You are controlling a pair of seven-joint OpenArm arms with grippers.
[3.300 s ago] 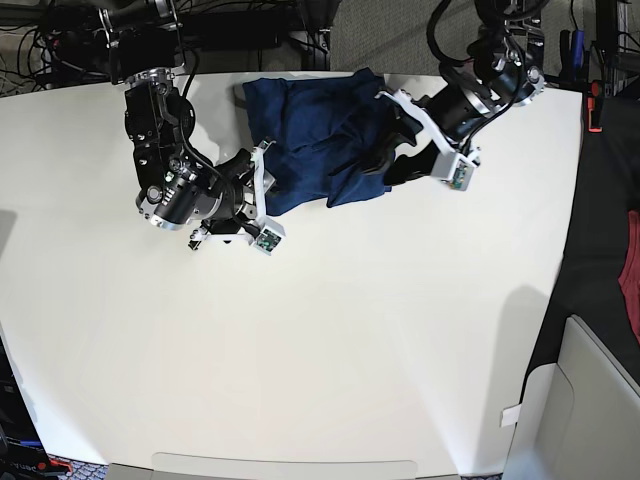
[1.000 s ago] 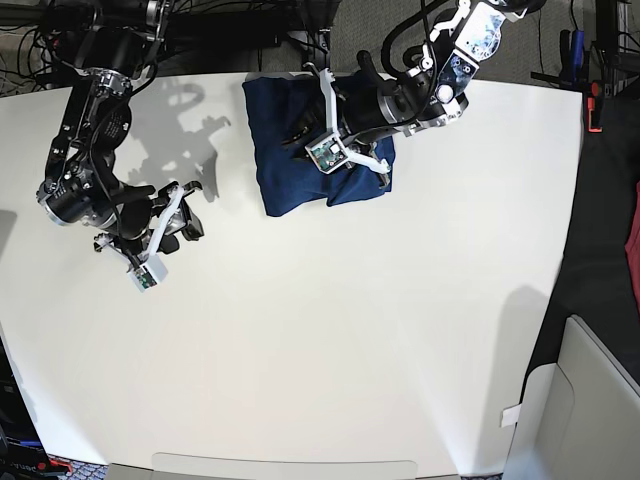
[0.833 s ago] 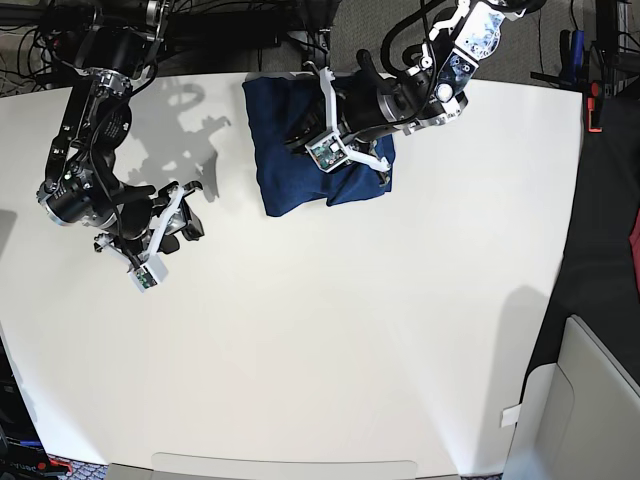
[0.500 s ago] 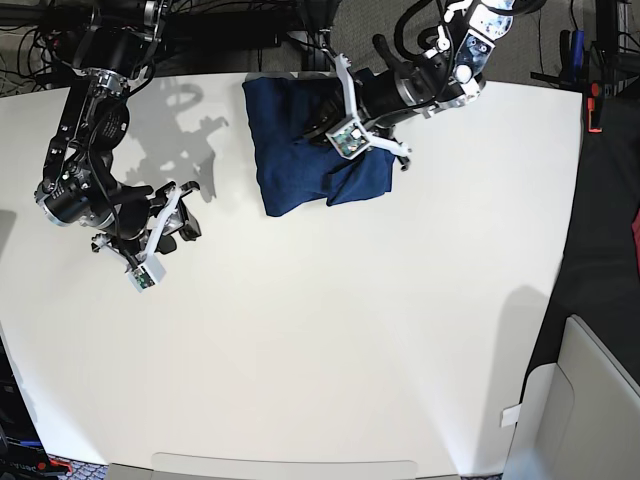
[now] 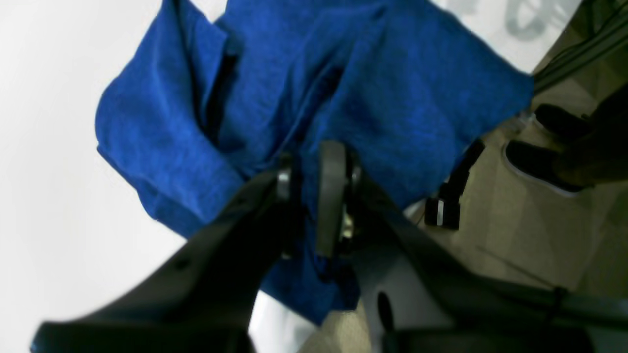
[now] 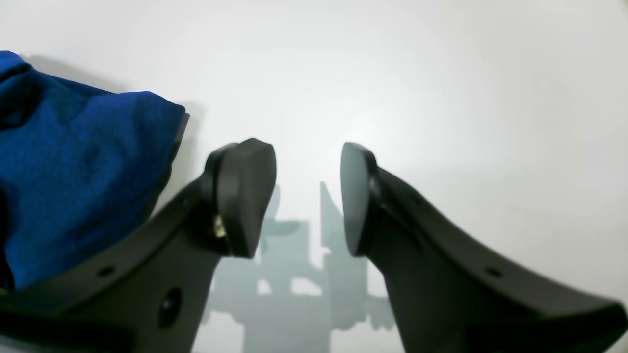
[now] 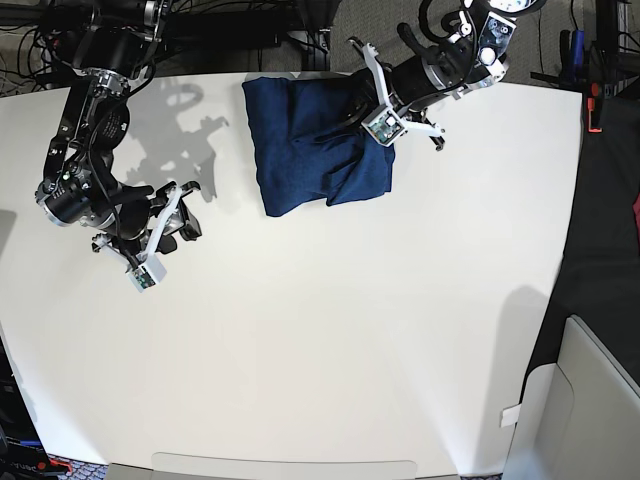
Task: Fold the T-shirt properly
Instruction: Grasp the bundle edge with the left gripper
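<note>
The T-shirt [image 7: 310,150] lies as a bunched navy bundle at the far edge of the white table [image 7: 350,330]. In the base view my left gripper [image 7: 352,115] reaches over its right side from the far right. The left wrist view shows this gripper [image 5: 306,169] shut above the blue T-shirt [image 5: 392,88], no cloth between its fingers. My right gripper [image 7: 192,212] stands open over bare table, well left of the shirt. In the right wrist view that gripper [image 6: 300,196] holds nothing, and a corner of the T-shirt [image 6: 73,171] shows at the left.
Cables and black stands [image 7: 230,30] crowd the space beyond the table's far edge, close behind the shirt. A beige bin [image 7: 595,400] sits off the table's near right corner, and a red cloth [image 7: 632,250] shows at the right border.
My left gripper has drawn back to the right and toward the far edge, leaving the T-shirt as it was. The right arm, earlier beside the shirt, has moved away to the left.
</note>
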